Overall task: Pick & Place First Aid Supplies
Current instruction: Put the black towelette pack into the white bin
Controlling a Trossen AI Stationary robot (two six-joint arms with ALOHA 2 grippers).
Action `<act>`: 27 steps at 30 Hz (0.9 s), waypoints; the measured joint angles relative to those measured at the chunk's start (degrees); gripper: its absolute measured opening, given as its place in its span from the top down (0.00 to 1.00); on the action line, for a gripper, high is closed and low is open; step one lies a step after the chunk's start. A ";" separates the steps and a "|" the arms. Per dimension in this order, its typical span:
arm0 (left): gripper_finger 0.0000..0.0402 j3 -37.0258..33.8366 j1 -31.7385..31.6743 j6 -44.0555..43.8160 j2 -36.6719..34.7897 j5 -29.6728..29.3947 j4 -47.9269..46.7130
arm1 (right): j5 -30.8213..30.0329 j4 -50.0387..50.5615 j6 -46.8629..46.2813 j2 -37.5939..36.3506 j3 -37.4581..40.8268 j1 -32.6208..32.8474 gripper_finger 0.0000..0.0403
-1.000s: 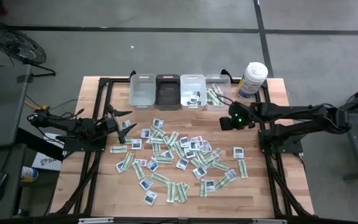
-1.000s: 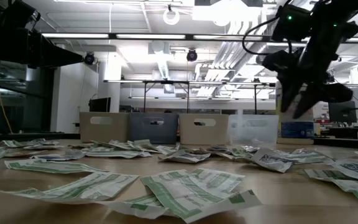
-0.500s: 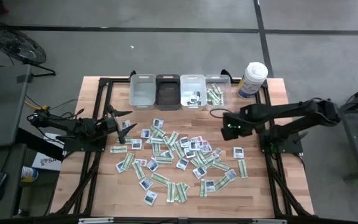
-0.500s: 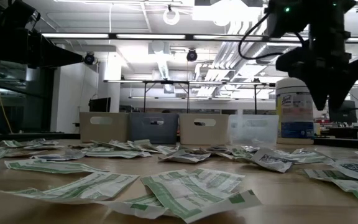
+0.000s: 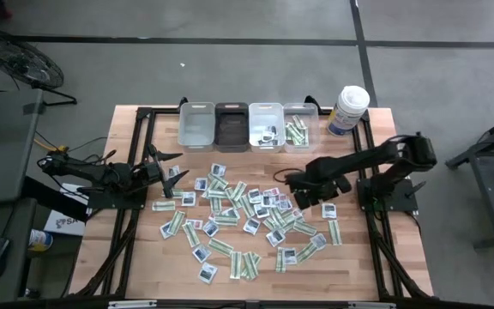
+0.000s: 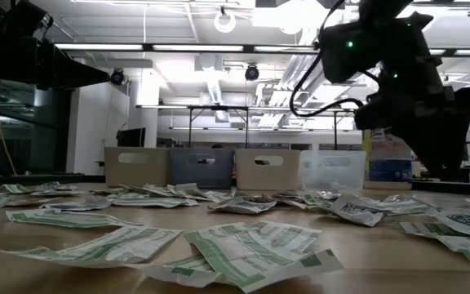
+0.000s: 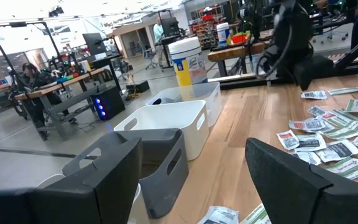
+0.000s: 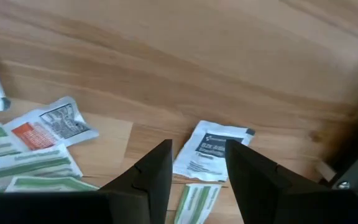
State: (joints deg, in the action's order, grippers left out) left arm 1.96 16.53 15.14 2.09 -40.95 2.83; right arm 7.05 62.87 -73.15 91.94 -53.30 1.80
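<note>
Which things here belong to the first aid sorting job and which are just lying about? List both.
Job:
- first aid packets scattered on the table
- four bins at the back
- right gripper, jaws open, above a white packet
- left gripper, jaws open, waiting at the left

Lying about:
- white canister

Packets [image 5: 245, 216] mid-table; bins [image 5: 249, 125] behind; canister [image 5: 348, 109] right.
</note>
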 joint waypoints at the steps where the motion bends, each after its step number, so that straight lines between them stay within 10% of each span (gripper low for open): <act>1: 0.30 0.01 -0.02 0.00 0.02 -0.01 -0.02 | 0.10 -0.06 -0.40 0.65 -0.02 0.33 0.65; 27: 0.30 0.00 -0.02 0.00 0.01 -0.02 -0.02 | 0.67 -5.32 -9.18 3.37 4.05 3.63 0.65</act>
State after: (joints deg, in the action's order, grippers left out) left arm 1.96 16.52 15.14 2.11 -40.97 2.81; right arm 7.72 57.55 -82.32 95.31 -49.25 5.43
